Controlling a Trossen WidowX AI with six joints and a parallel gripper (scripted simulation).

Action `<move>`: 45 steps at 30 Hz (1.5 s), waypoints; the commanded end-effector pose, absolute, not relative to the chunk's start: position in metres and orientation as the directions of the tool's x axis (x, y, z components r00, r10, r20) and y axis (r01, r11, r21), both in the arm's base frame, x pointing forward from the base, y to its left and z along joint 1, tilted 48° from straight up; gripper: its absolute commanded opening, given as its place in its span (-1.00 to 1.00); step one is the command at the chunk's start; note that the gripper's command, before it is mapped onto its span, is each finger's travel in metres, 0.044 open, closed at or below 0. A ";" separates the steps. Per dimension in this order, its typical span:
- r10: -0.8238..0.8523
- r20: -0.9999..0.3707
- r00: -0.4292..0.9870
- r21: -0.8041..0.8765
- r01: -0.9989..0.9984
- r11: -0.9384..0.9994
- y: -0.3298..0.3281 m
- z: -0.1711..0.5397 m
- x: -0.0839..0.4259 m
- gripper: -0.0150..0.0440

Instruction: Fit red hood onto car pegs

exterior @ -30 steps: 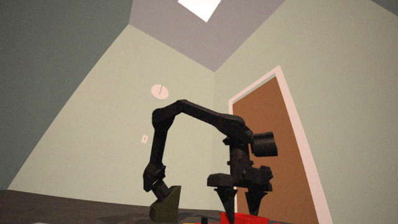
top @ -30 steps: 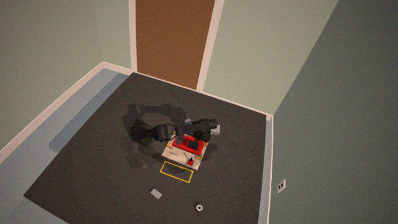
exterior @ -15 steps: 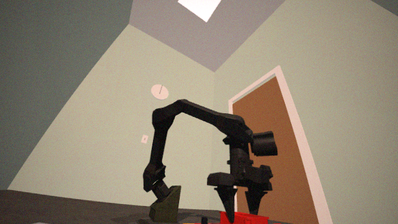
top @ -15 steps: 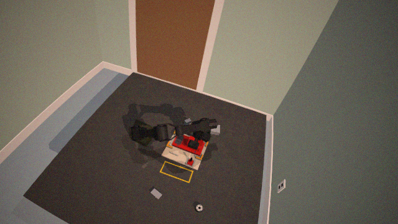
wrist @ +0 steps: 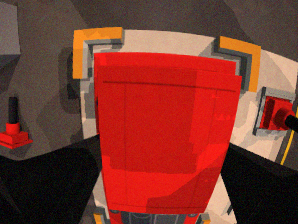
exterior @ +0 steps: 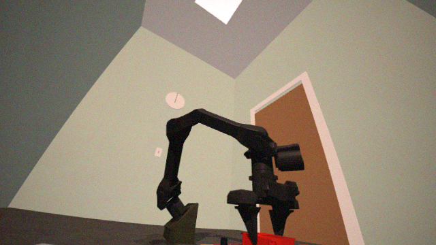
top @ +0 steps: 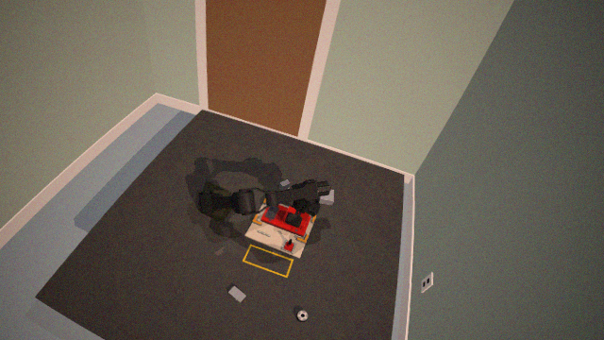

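Note:
The red hood [exterior: 269, 239] [wrist: 160, 125] is between the fingers of my gripper [exterior: 266, 237] [wrist: 164, 144], which is shut on its two long sides. In the wrist view its flat roof lies over the red chassis [wrist: 116, 219], roughly lined up with it, with a dark grey part [wrist: 156, 219] showing past its lower edge. The chassis sits in the jig, a cream board [top: 271, 240] [wrist: 150, 39] with orange corner brackets [wrist: 100, 34] [wrist: 254, 60]. The pegs and corner holes are hidden, so I cannot tell whether the hood is seated flat.
A small red part [top: 289, 246] [wrist: 272, 112] with a black stem stands in a grey frame on the board. Another red part [wrist: 14, 138] stands beyond the opposite side. Grey blocks [top: 327, 197] [top: 237, 294], a white ring [top: 298, 316] and a yellow outline [top: 271, 252] lie around.

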State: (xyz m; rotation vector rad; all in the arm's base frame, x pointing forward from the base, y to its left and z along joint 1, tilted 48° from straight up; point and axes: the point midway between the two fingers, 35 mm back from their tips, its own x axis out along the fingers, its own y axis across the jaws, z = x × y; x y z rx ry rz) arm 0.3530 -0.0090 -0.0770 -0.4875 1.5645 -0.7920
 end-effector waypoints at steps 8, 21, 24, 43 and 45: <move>-0.710 -0.685 -0.161 -0.728 0.132 0.673 -0.015 -0.082 0.351 -0.49; -0.711 -0.685 -0.162 -0.729 0.131 0.672 -0.019 -0.086 0.350 -0.49; -0.711 -0.685 -0.162 -0.729 0.130 0.672 -0.020 -0.087 0.350 -0.49; -0.712 -0.688 -0.140 -0.726 0.127 0.676 -0.011 -0.080 0.353 0.13; -0.712 -0.688 -0.140 -0.726 0.127 0.676 -0.011 -0.080 0.353 0.31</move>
